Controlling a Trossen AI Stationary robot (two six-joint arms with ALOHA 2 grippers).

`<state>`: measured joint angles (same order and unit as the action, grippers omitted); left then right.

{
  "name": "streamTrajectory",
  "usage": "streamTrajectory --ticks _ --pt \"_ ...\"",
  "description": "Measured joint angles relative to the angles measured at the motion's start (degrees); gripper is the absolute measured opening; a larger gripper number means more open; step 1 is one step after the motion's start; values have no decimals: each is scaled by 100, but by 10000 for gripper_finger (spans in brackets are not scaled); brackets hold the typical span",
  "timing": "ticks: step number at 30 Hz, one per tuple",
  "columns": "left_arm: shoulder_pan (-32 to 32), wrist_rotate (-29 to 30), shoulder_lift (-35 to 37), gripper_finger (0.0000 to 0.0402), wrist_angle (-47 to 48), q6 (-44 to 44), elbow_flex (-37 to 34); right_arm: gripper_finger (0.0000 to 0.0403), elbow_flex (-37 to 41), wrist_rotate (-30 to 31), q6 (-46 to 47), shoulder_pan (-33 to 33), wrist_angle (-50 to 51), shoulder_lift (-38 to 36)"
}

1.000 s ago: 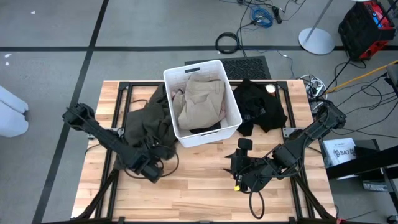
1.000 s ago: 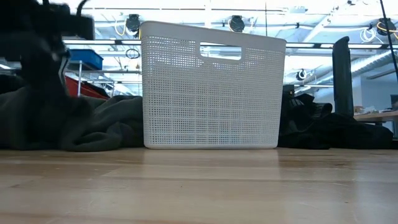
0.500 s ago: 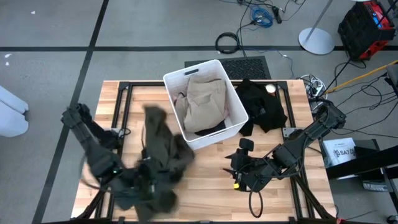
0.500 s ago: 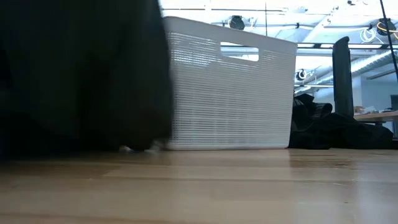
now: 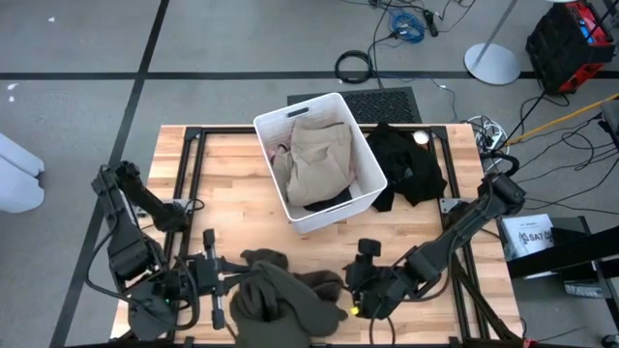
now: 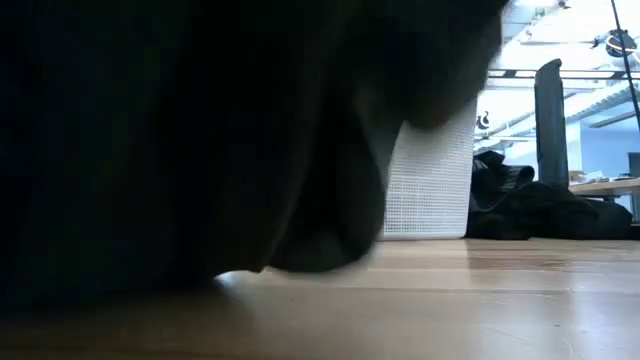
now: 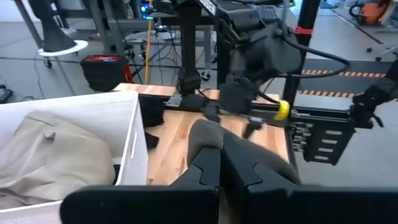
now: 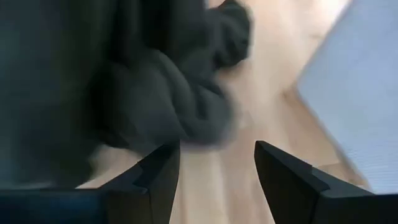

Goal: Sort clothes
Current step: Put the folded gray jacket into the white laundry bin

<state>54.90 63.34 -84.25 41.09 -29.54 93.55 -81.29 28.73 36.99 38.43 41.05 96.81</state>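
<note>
High view, left gripper (image 5: 224, 293): seen at the near left of the counter (image 5: 222, 174), with the fingers brought together and clamped on the dark olive garment (image 5: 285, 295).
Left wrist view: the 2 dark fingers (image 7: 208, 171) are seen pressed together with olive cloth between them.
Dark olive garment: held up by the left gripper over the near edge of the counter, between the 2 grippers; in the low view it fills most of the picture, hanging close to the camera.
Right gripper (image 5: 356, 290): placed at the near middle of the counter, just beside the olive garment, with its fingers (image 8: 155, 171) apart and nothing between them; bare wood is seen in the gap.
White bin (image 5: 280, 203): set at the middle of the counter, well apart from both grippers.
Khaki tan garment (image 5: 319, 159): laid on top inside the bin; a pale pink piece (image 5: 281, 152) is seen at its left edge and a black piece (image 5: 327, 197) under its near edge.
Black garment (image 5: 401, 169): heaped on the counter, touching the right wall of the bin.
Other clothes: whether more lie under the khaki cannot be told.
</note>
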Motion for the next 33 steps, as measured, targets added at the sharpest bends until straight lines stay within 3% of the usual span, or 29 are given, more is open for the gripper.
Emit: streamTrajectory --ticks 5,11,13,18,20,26,33 --pt "-100 152 0 0 29 119 6 194 0 -359 -1 63 -91 18" --pt "-267 302 22 0 113 334 21 194 0 -227 -454 103 -643 -109" --pt "-336 251 26 0 208 338 21 194 0 201 -831 106 -1044 -109" --pt "-475 -205 28 0 202 445 21 194 -9 2431 -2108 131 -2220 14" --pt "-517 -498 28 0 189 595 21 194 -7 2826 -2769 140 -2902 140" --pt "-706 -1450 28 0 169 669 21 194 -7 1862 -4429 -128 -4953 373" --pt "-892 -2234 28 0 -365 1420 21 194 -7 600 -4629 -673 -5468 376"
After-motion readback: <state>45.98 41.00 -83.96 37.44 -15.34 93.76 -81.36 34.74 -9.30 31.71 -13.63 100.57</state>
